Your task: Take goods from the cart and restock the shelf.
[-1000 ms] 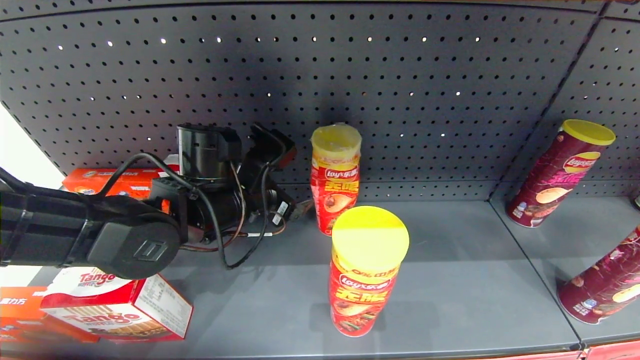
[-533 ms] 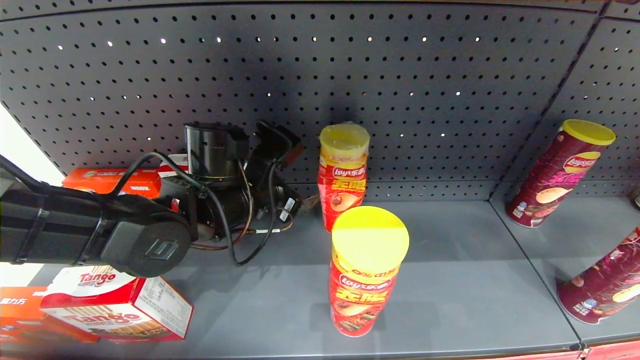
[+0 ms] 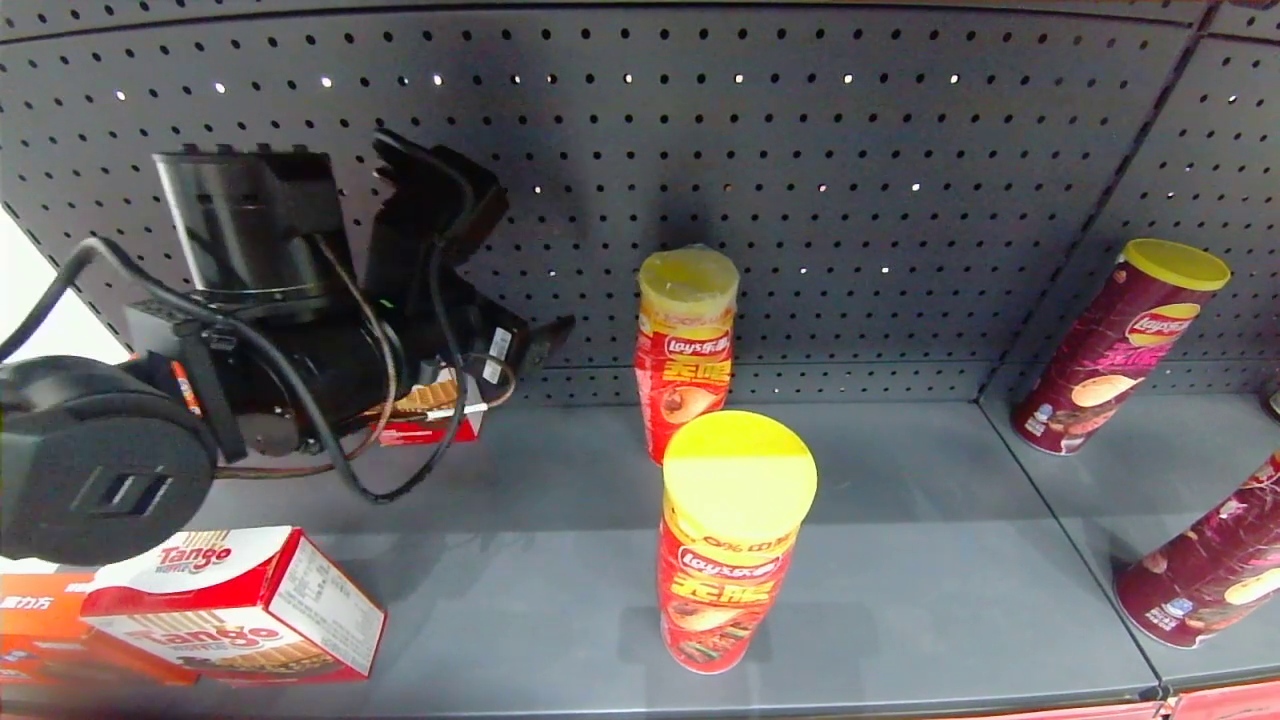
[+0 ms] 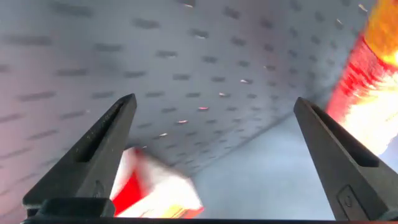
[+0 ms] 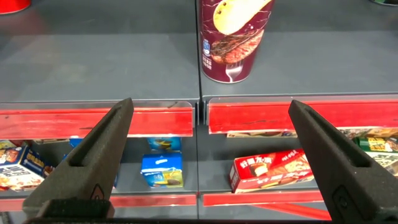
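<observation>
Two red chip cans with yellow lids stand upright on the grey shelf (image 3: 900, 560): one at the back by the pegboard (image 3: 686, 350), one nearer the front (image 3: 735, 545). My left gripper (image 3: 545, 340) hangs open and empty above the shelf, well to the left of the back can. In the left wrist view its fingers (image 4: 214, 102) are spread wide toward the pegboard, with the red can (image 4: 373, 93) blurred at one side and a red and white box (image 4: 155, 193) below. My right gripper (image 5: 209, 106) is open and empty before the shelf's red front rail (image 5: 99, 121).
A red and white wafer box (image 3: 230, 610) lies at the shelf's front left, orange boxes (image 3: 40, 625) beside it. Another red box (image 3: 430, 425) sits under the left arm. Two maroon cans (image 3: 1120, 345) (image 3: 1200, 570) stand at the right. A maroon can (image 5: 233, 37) stands above lower-shelf boxes (image 5: 273, 171).
The back red can shifted slightly right and stands free. My left arm has since pulled away from it to the left and risen, uncovering the red box behind it.
</observation>
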Motion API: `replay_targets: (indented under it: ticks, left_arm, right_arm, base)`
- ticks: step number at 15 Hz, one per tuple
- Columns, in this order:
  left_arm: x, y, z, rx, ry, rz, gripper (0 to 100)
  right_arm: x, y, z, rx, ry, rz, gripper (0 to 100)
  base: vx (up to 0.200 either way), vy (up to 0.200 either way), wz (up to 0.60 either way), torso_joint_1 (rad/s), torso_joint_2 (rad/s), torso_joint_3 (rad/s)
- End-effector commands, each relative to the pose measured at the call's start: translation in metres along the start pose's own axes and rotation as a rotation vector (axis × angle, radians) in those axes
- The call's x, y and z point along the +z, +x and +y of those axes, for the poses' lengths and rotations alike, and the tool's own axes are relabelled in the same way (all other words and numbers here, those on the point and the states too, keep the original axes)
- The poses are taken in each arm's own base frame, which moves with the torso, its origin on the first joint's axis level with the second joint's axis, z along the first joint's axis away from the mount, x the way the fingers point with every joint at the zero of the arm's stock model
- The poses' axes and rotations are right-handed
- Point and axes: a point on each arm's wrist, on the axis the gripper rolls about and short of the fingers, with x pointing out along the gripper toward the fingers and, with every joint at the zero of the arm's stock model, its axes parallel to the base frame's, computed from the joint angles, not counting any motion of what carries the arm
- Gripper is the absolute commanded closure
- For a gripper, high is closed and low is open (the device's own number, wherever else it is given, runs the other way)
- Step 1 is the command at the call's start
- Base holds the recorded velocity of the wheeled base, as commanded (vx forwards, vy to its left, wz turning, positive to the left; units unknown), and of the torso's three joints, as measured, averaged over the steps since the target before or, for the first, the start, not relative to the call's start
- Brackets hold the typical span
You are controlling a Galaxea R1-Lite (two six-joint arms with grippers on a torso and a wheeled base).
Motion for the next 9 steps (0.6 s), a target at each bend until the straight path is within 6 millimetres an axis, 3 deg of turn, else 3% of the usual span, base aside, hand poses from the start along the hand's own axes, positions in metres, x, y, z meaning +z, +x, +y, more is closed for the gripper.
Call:
replay_targets:
  ticks: [1, 2, 4, 9]
  left_arm:
    - [0.013, -0.040, 0.015, 0.079, -0.013, -0.045, 0]
    - [0.007, -0.060, 0.016, 0.094, -0.013, -0.033, 0]
    - [-0.003, -0.080, 0.016, 0.097, -0.013, -0.022, 0]
    - [-0.003, -0.089, 0.017, 0.114, -0.023, -0.054, 0]
  right_arm:
    - [0.000, 0.000, 0.000, 0.002, 0.000, 0.003, 0]
    - [0.000, 0.000, 0.000, 0.005, -0.002, 0.003, 0]
    - [0.000, 0.000, 0.000, 0.003, 0.000, 0.001, 0]
    - [0.002, 0.000, 0.000, 0.019, -0.005, -0.010, 0]
  base:
    - [0.000, 0.000, 0.00, 0.000, 0.00, 0.000]
    - [0.000, 0.000, 0.00, 0.000, 0.00, 0.000]
    - [0.000, 0.000, 0.00, 0.000, 0.00, 0.000]
    - [0.000, 0.000, 0.00, 0.000, 0.00, 0.000]
